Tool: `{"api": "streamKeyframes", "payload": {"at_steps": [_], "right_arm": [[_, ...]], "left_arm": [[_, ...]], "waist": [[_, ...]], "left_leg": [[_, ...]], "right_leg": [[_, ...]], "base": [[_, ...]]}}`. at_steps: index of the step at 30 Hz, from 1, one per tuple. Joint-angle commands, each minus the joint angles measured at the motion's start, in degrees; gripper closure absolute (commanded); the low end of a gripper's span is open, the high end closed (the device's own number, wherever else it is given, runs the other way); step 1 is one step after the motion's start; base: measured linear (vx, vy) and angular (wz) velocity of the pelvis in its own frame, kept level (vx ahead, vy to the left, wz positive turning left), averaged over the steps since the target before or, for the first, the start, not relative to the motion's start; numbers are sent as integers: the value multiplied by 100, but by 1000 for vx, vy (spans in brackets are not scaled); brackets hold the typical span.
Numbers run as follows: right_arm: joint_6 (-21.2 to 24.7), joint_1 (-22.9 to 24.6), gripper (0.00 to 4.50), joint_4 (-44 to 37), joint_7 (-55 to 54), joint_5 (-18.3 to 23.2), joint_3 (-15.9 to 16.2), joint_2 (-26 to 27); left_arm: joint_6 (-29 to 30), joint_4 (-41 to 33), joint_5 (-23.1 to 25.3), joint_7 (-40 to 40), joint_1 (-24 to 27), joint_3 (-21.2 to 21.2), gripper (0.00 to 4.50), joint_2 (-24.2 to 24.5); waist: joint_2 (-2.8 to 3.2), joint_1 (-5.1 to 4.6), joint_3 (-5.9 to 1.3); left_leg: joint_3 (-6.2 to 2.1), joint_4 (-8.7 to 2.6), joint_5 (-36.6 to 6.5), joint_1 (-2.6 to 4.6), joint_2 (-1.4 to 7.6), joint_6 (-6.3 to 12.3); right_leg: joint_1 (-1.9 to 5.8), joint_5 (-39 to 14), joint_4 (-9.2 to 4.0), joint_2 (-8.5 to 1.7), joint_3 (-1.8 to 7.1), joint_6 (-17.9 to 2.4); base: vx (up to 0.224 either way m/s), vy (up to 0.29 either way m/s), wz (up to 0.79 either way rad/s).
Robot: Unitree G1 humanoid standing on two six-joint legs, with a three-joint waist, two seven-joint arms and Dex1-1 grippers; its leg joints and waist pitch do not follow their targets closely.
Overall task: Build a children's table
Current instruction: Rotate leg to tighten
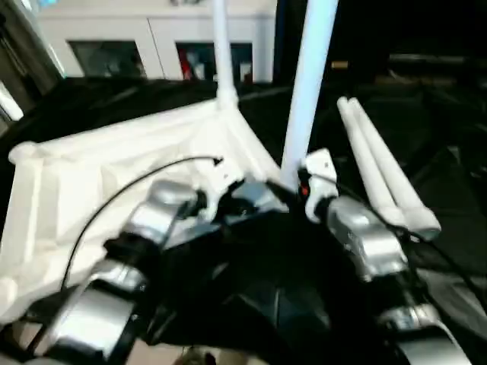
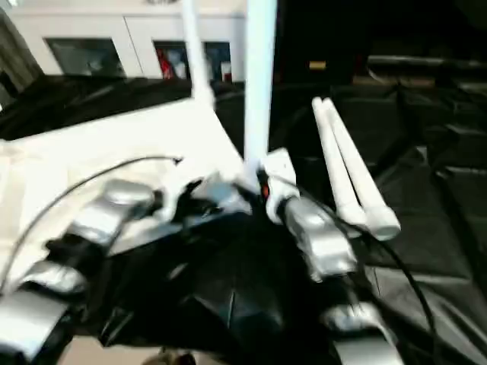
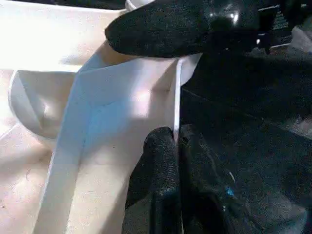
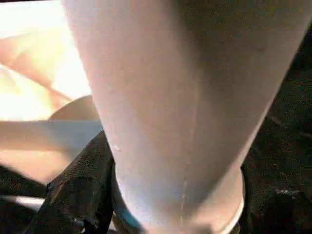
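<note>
In the head views, the white table top (image 1: pixel 114 175) is seen lying upside down on a black-covered surface (image 2: pixel 441 228), ribbed underside up. One leg (image 1: pixel 222 53) is seen standing upright in the far corner socket. A second upright leg (image 1: pixel 308 91) is seen at the near corner, with the right gripper (image 1: pixel 293 190) at its base. Two more legs (image 1: pixel 384 171) are laid side by side on the black cover, to the right. A white cabinet (image 1: pixel 152 46) is seen behind.

In the left wrist view, the left gripper (image 3: pixel 175 141) is seen closed on the thin side wall of the table top.

In the right wrist view, the upright leg is seen close up between the right fingers (image 4: pixel 73 190), which are clasped around its wide base.
</note>
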Motion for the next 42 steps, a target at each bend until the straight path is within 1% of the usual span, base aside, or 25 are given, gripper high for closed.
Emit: {"api": "streamKeyframes", "payload": {"at_steps": [1, 3, 4, 6, 7, 9, 10, 11, 12, 13, 16, 17, 18, 19, 22, 25, 26, 28, 29, 30, 32, 36, 37, 40, 42], "right_arm": [[79, 1, 108, 144, 339, 216, 479, 677], [2, -54, 108, 217, 331, 169, 417, 790], [-149, -92, 87, 266, 160, 9, 437, 775], [-247, -116, 72, 281, 51, -78, 450, 729], [-309, -128, 72, 269, -26, -116, 439, 685], [-304, -75, 72, 71, -83, -107, 371, 556], [-260, 27, 72, -211, -84, -85, 312, 394], [-257, 35, 72, -234, -83, -83, 308, 381], [-180, 178, 72, -534, -2, -88, 251, 226], [-140, 253, 72, -685, 48, -97, 222, 150], [-73, 611, 72, -1277, 272, -149, 155, -194], [-49, 735, 72, -1471, 326, -161, 134, -308], [-49, 735, 72, -1471, 326, -161, 134, -308], [0, 878, 65, -1681, 415, -119, 88, -436], [121, 1028, 62, -2071, 645, 46, -21, -737], [172, 939, 62, -2169, 882, 182, -81, -937], [233, 916, 62, -2217, 1041, 221, -50, -1038], [297, 920, 62, -2284, 1150, 242, -24, -1105], [582, 991, 62, -2498, 1489, 415, 93, -1184], [563, 1033, 62, -2517, 1564, 387, 199, -1167], [560, 1060, 62, -2427, 1504, 287, 329, -1064], [628, 1042, 62, -2164, 1132, 97, 534, -752], [663, 974, 62, -1998, 905, 56, 568, -566], [785, 900, 62, -1883, 775, 47, 627, -385], [801, 897, 62, -1886, 799, 49, 669, -364]], "left_arm": [[-260, -58, 20, 447, -345, 65, 450, -316], [-544, 25, 185, 434, -348, -66, 450, -322], [-662, 54, 213, 432, -341, -93, 450, -326], [-809, 65, 240, 412, -334, -131, 450, -316], [-885, 92, 258, 444, -336, -141, 450, -315], [-1050, 182, 266, 492, -363, -128, 450, -328], [-1163, 289, 267, 528, -402, -114, 450, -346], [-1171, 298, 267, 531, -405, -113, 450, -347], [-1388, 445, 354, 605, -460, -138, 450, -350], [-1507, 526, 409, 646, -489, -153, 450, -351], [-1694, 788, 472, 850, -581, -71, 450, -387], [-1720, 830, 450, 881, -597, -23, 450, -394], [-1720, 830, 450, 881, -597, -23, 450, -394], [-1809, 879, 395, 1034, -624, 105, 422, -387], [-1735, 712, 63, 1279, -616, 558, 390, -300], [-1658, 282, -23, 1465, -439, 809, 371, -42], [-1598, -17, 0, 1539, -295, 891, 363, 115], [-1572, -203, 19, 1587, -201, 938, 348, 215], [-1514, -811, 245, 1643, 158, 989, 337, 660], [-1453, -1043, 423, 1735, 331, 1016, 337, 905], [-1287, -1335, 672, 1808, 570, 1051, 337, 1240], [-689, -1972, 1034, 1929, 1079, 1244, 337, 1824], [-303, -2279, 1200, 2083, 1336, 1361, 337, 2103], [-28, -2442, 1411, 2453, 1648, 1484, 337, 2421], [16, -2439, 1463, 2539, 1717, 1504, 337, 2482]], "waist": [[-31, 13, -506], [-29, 8, -486], [6, 13, -494], [-9, 15, -489], [48, 18, -496], [10, 13, -500], [72, 15, -508], [48, 22, -515], [100, 52, -544], [60, 80, -553], [60, 177, -613], [-32, 161, -616], [27, 189, -637], [-89, 170, -630], [-129, 222, -613], [-131, 205, -582], [-227, 192, -565], [-163, 188, -568], [-227, 179, -568], [-245, 170, -573], [-181, 113, -580], [-216, 157, -582], [-254, 161, -558], [-292, 161, -543], [-282, 184, -540]], "left_leg": [[-86, -361, -785, 64, 186, 438], [-85, -368, -907, 60, 182, 455], [-89, -372, -974, 75, 188, 389], [-88, -381, -1073, 91, 190, 322], [-93, -380, -1126, 98, 194, 284], [-96, -386, -1117, 83, 192, 284], [-92, -383, -1141, 105, 202, 280], [-91, -374, -1112, 99, 194, 296], [-93, -357, -1016, 105, 194, 319], [-86, -344, -895, 84, 188, 400], [-92, -304, -577, 72, 193, 557], [-86, -305, -507, 34, 183, 611], [-96, -291, -370, 31, 180, 668], [-73, -287, -371, 17, 167, 714], [-64, -265, -330, -7, 146, 804], [-67, -288, -512, 15, 178, 732], [-60, -306, -593, 20, 181, 686], [-62, -311, -637, 45, 193, 600], [-63, -324, -673, 59, 211, 586], [-91, -348, -642, 29, 243, 585], [-95, -363, -690, 48, 244, 498], [-82, -400, -992, 152, 267, 200], [-83, -427, -1065, 139, 278, 137], [-91, -469, -1356, 174, 270, -56], [-96, -478, -1520, 196, 264, -141]], "right_leg": [[380, -715, -411, -412, 305, -1391], [373, -915, -448, -425, 307, -1354], [377, -1073, -450, -431, 304, -1318], [359, -1206, -474, -426, 308, -1282], [365, -1238, -462, -430, 308, -1277], [374, -1166, -466, -422, 309, -1265], [357, -1097, -479, -410, 305, -1262], [365, -1012, -471, -400, 307, -1268], [370, -808, -422, -418, 316, -1348], [388, -667, -419, -407, 316, -1314], [413, -318, -369, -410, 314, -1257], [433, -232, -357, -414, 315, -1277], [430, -175, -330, -431, 305, -1291], [422, -177, -348, -421, 306, -1303], [437, -615, -364, -446, 287, -1241], [384, -1077, -408, -431, 278, -1132], [375, -1257, -425, -414, 280, -1051], [336, -1421, -422, -408, 292, -961], [333, -1403, -417, -405, 297, -965], [355, -1307, -376, -418, 303, -931], [302, -1242, -367, -394, 299, -889], [240, -1313, -376, -404, 331, -1028], [233, -1339, -362, -413, 341, -1071], [208, -1398, -375, -386, 344, -983], [196, -1428, -384, -393, 357, -924]], "base": [[0, 0, 0], [0, 0, 0], [0, 0, 0], [0, 0, 0], [0, 0, 0], [0, 0, 0], [0, 0, 0], [0, 0, 0], [0, 0, 0], [0, 0, 0], [0, 0, 0], [0, 0, 0], [0, 0, 0], [0, 0, 0], [0, 0, 0], [0, 0, 0], [0, 0, 0], [0, 0, 0], [0, 0, 0], [0, 0, 0], [0, 0, 0], [0, 0, 0], [0, 0, 0], [0, 0, 0], [0, 0, 0]]}}
